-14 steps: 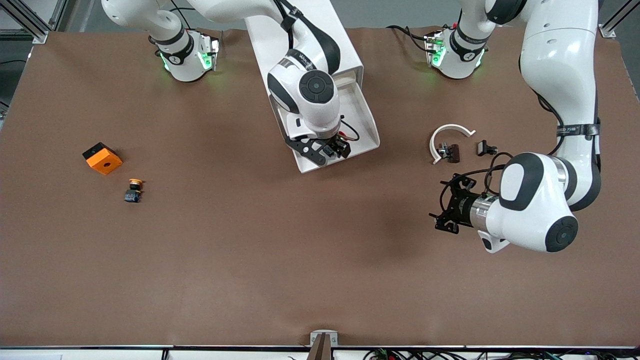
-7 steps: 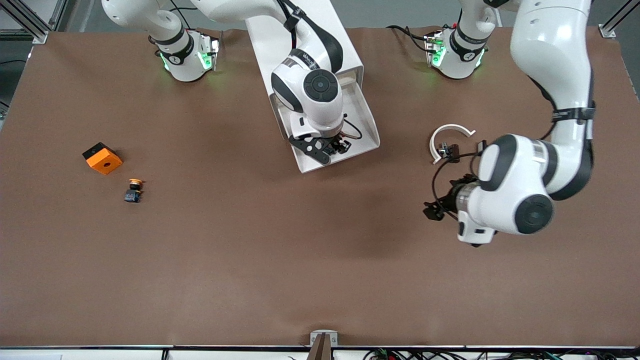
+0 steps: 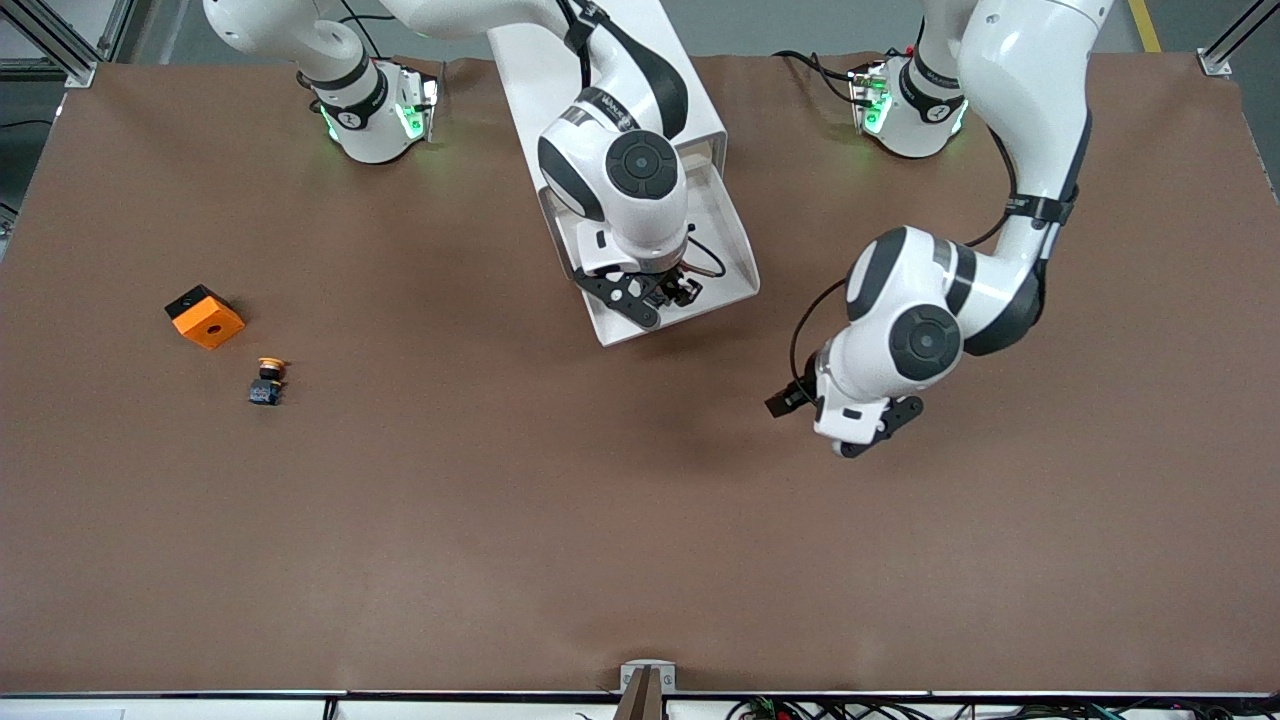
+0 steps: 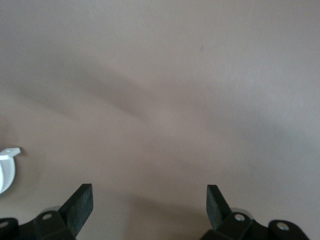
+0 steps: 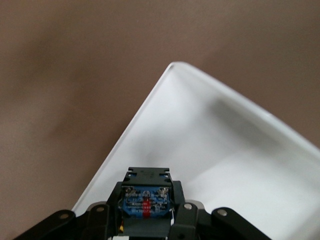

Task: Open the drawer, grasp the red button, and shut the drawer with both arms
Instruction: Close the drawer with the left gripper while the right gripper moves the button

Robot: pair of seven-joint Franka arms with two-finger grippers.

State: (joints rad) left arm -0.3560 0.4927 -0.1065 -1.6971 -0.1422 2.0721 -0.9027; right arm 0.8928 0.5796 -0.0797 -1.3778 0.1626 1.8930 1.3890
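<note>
The white cabinet [image 3: 520,60] stands at the robots' side of the table with one drawer [image 3: 738,262] pulled open toward the front camera. My right gripper [image 3: 665,292] is over the drawer's front corner and is shut on the button [image 3: 672,290]. In the right wrist view the button's black-blue body [image 5: 145,199] sits between the fingers over the white drawer floor [image 5: 225,150]; its red cap is hidden. My left gripper [image 3: 800,402] is open and empty over bare table, nearer to the front camera than the drawer. Its fingertips [image 4: 80,204] frame only brown table.
An orange cube with a hole [image 3: 204,316] and a yellow-orange capped button [image 3: 267,381] lie toward the right arm's end of the table. A white edge [image 4: 7,167] shows at the rim of the left wrist view.
My left arm has swung from its end of the table toward the middle, now covering the small parts there. My right gripper has stayed over the drawer with the button in it.
</note>
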